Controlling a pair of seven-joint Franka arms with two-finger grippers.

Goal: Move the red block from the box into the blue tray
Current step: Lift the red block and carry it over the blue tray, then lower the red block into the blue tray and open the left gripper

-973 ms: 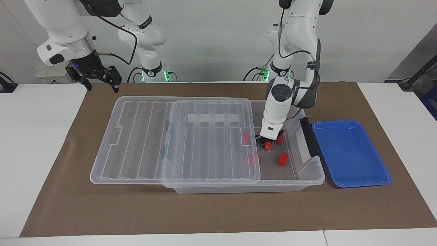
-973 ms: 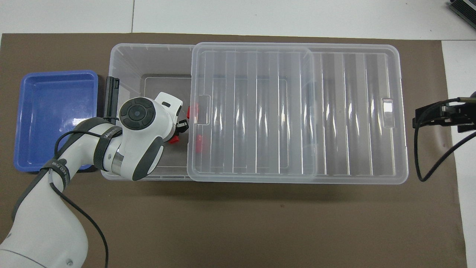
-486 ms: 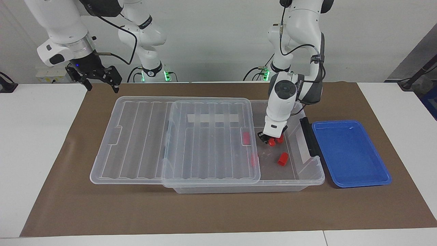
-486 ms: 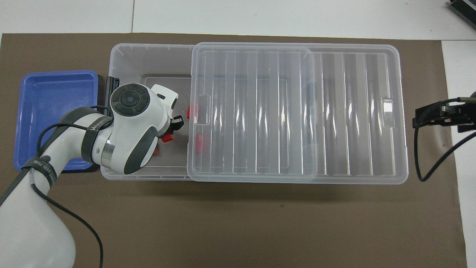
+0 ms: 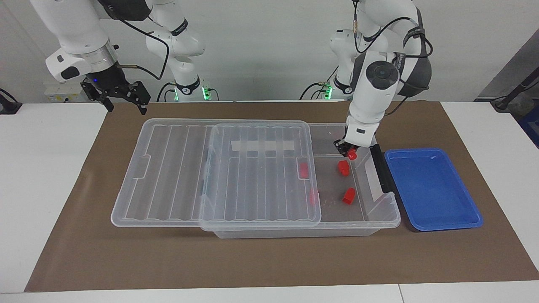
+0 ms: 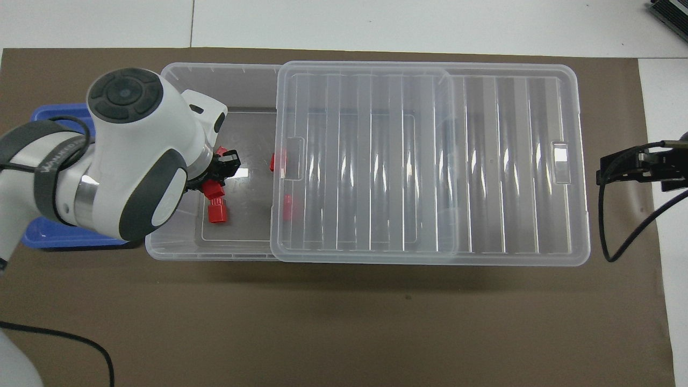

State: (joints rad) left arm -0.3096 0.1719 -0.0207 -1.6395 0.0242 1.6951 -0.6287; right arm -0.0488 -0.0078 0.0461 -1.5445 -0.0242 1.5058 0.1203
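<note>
My left gripper (image 5: pixel 348 150) is shut on a red block (image 5: pixel 352 155) and holds it up over the open end of the box (image 5: pixel 379 222), close to the black latch (image 5: pixel 381 168). In the overhead view the left gripper (image 6: pixel 214 177) and its held red block (image 6: pixel 213 189) show past the wrist. Two loose red blocks (image 5: pixel 344 167) (image 5: pixel 348 195) lie on the box floor, and two more (image 5: pixel 303 169) (image 5: pixel 313 197) show through the lid. The blue tray (image 5: pixel 431 189) sits empty beside the latch end; in the overhead view the blue tray (image 6: pixel 51 236) is mostly hidden by the arm. My right gripper (image 5: pixel 127 107) waits open.
The ribbed clear lid (image 5: pixel 189 168) is slid toward the right arm's end and covers most of the box. A brown mat (image 5: pixel 269 261) covers the table. The right gripper (image 6: pixel 618 171) hangs over the mat's edge, with its cable trailing beside it.
My left gripper has risen from the box floor with a red block in it and moved toward the latch end. The right arm has not moved.
</note>
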